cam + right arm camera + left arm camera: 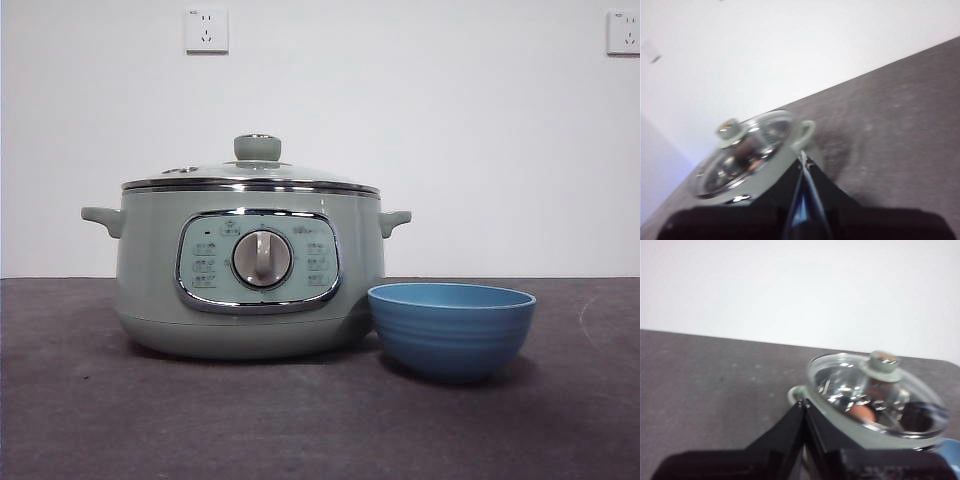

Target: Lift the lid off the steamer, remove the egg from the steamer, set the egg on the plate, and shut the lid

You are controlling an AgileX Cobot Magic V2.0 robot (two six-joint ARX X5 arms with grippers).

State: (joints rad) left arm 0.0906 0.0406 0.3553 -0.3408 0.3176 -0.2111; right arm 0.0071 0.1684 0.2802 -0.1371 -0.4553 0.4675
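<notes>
The pale green steamer (250,270) stands at the table's centre-left with the glass lid (250,175) seated on it. Through the lid (875,395) in the left wrist view I see the brownish egg (862,412) inside. The blue plate (450,328), a small ridged bowl, rests just right of the steamer with nothing in it. My left gripper (803,404) is shut and holds nothing, off to one side of the steamer (840,425). My right gripper (803,159) is shut too, near the opposite handle of the steamer (785,150). Neither arm shows in the front view.
The dark grey table (200,420) runs back to a white wall with two power sockets (206,30). The steamer's side handles (100,218) stick out on both sides.
</notes>
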